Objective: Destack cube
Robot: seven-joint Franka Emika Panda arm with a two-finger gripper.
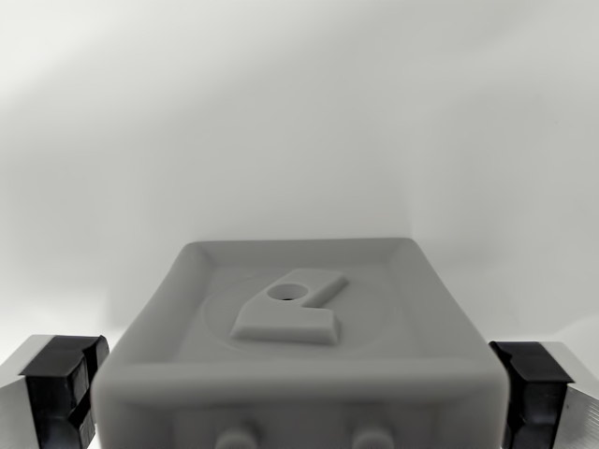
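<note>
A light grey cube [299, 318] fills the lower middle of the wrist view, its top face showing a raised figure with a round hole inside a shallow circle. Two small studs show on its near face at the bottom edge. My gripper [299, 398] is open, its black-padded fingers [61, 388] standing on either side of the cube, one at the wrist view's left and one at the right. No clear gap shows between either pad and the cube's side. What lies under the cube is hidden.
A plain white surface [299, 122] stretches behind and around the cube, with soft shadows at both sides.
</note>
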